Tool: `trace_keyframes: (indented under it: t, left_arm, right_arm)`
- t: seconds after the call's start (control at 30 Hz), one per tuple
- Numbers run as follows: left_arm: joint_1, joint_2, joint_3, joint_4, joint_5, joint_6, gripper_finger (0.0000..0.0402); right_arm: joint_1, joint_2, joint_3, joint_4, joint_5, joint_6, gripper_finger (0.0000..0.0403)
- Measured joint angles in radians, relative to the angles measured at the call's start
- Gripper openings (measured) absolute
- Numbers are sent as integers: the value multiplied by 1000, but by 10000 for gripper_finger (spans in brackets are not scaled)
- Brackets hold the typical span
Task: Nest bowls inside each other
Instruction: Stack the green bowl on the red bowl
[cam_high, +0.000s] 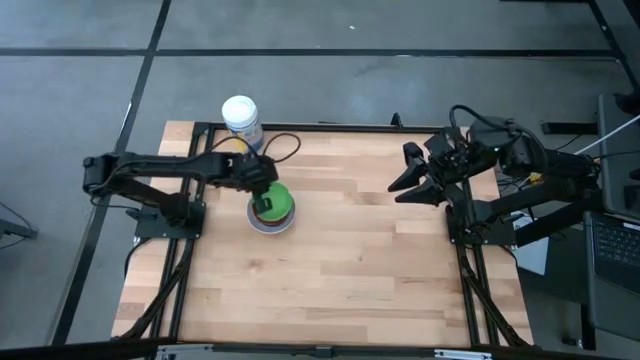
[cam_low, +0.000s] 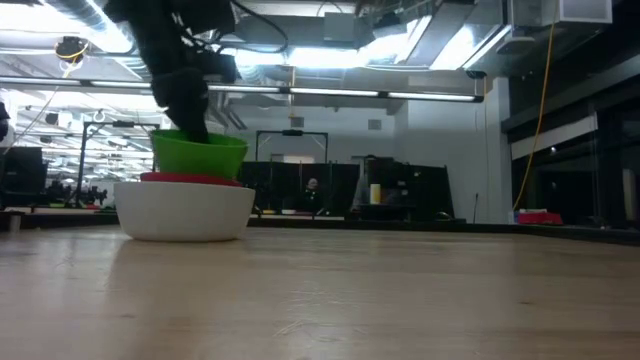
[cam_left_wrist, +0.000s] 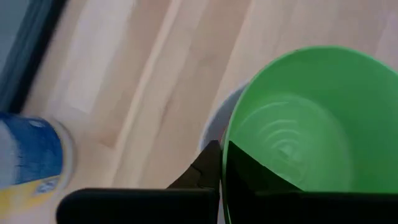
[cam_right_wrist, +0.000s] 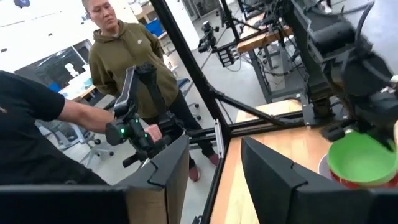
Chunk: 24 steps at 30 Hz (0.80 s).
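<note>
A green bowl (cam_low: 200, 155) sits at the top of a stack, over a red bowl's rim (cam_low: 180, 178) inside a white bowl (cam_low: 185, 212) that stands on the table at the left of centre (cam_high: 270, 224). Whether the green bowl rests on the red one or hangs just above it, I cannot tell. My left gripper (cam_left_wrist: 222, 150) is shut on the green bowl (cam_high: 274, 203). My right gripper (cam_high: 405, 172) hovers open and raised at the table's right side, far from the stack, with nothing between its fingers (cam_right_wrist: 214, 149). My left gripper pinches the green bowl's rim (cam_left_wrist: 227, 163) on the side toward the table's left, one finger (cam_left_wrist: 249, 171) inside the bowl and one (cam_left_wrist: 208, 163) outside. The fingers slant down from the left. The bowl stays mouth up, slightly tilted, over the stack.
A white-lidded container (cam_high: 241, 118) with a blue and yellow label (cam_left_wrist: 31, 155) stands upright at the far edge, just behind the stack. Bare wood spreads across the middle and near side (cam_high: 350, 270). People (cam_right_wrist: 118, 50) stand beyond the table's near side.
</note>
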<state>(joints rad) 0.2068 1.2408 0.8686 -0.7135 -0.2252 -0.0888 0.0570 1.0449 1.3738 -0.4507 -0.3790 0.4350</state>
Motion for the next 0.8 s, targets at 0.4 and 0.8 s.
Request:
trace_keyframes:
  t: [0.4,0.8]
  left_arm:
    - [-42,30,-118,117,19,-70,2]
    - [10,35,-220,350,-9,-92,45]
  right_arm:
    - [0,-2,0,10,24,3,137]
    - [0,-2,0,9,35,29,153]
